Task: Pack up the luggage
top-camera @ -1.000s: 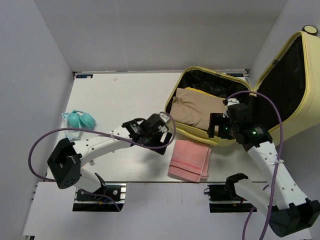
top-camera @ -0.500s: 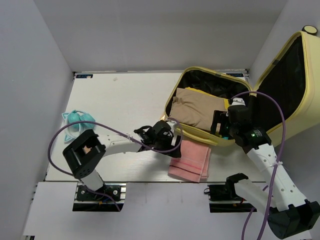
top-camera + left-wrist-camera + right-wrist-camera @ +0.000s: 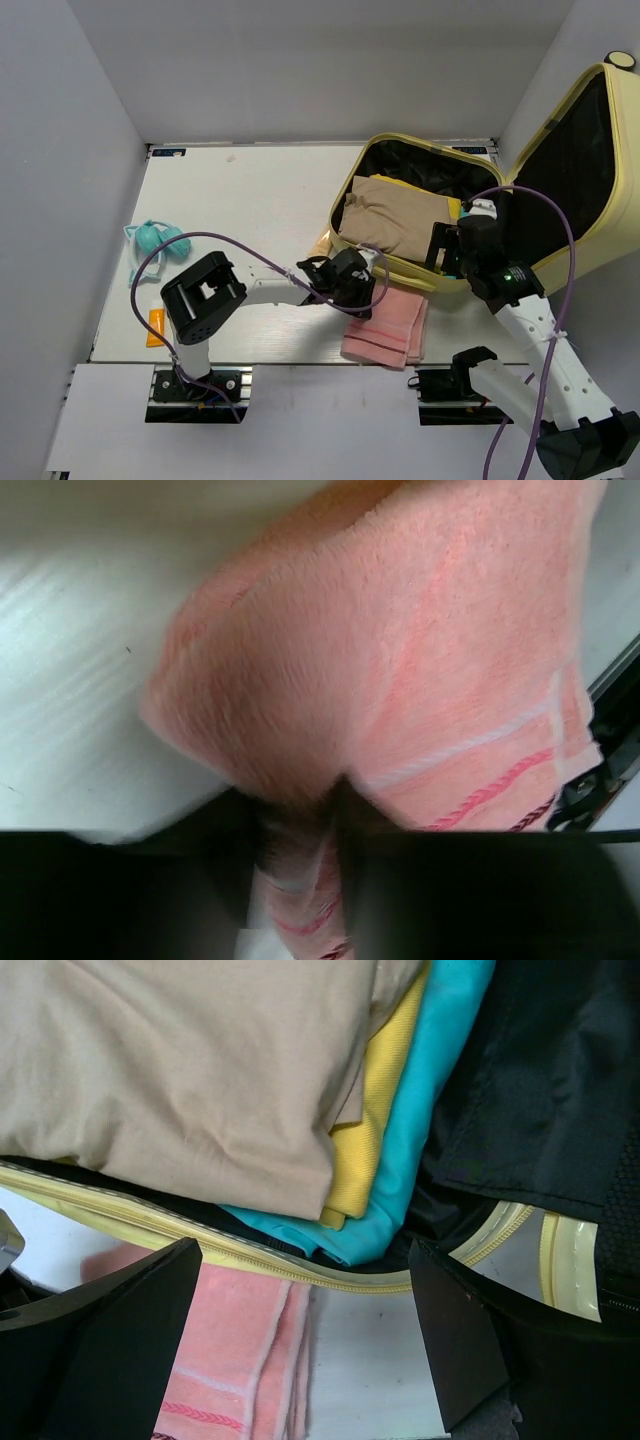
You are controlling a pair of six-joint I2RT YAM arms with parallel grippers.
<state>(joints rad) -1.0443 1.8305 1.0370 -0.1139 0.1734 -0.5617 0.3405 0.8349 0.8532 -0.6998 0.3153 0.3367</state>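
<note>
The luggage [image 3: 617,190], a pale yellow suitcase, lies open at the right with its lid upright. Its near rim [image 3: 330,1278] shows in the right wrist view. Inside are a folded beige garment [image 3: 395,222] [image 3: 170,1070] on yellow [image 3: 375,1140] and cyan [image 3: 430,1110] cloth. A pink towel [image 3: 395,325] [image 3: 420,650] [image 3: 230,1360] lies on the table in front of the rim. My left gripper [image 3: 365,290] [image 3: 300,825] is shut on the towel's left edge, a fold pinched between its fingers. My right gripper [image 3: 447,262] [image 3: 305,1250] hangs open over the near rim, holding nothing.
A teal bundle [image 3: 158,240] lies at the table's far left, with a small orange tag [image 3: 155,328] near the front edge. White walls close in the table on the left and back. The suitcase lid blocks the right side.
My left arm swung right to the pink towel and its jaws closed on the towel's edge, nudging it slightly right. The right gripper crept a little right and stayed open.
</note>
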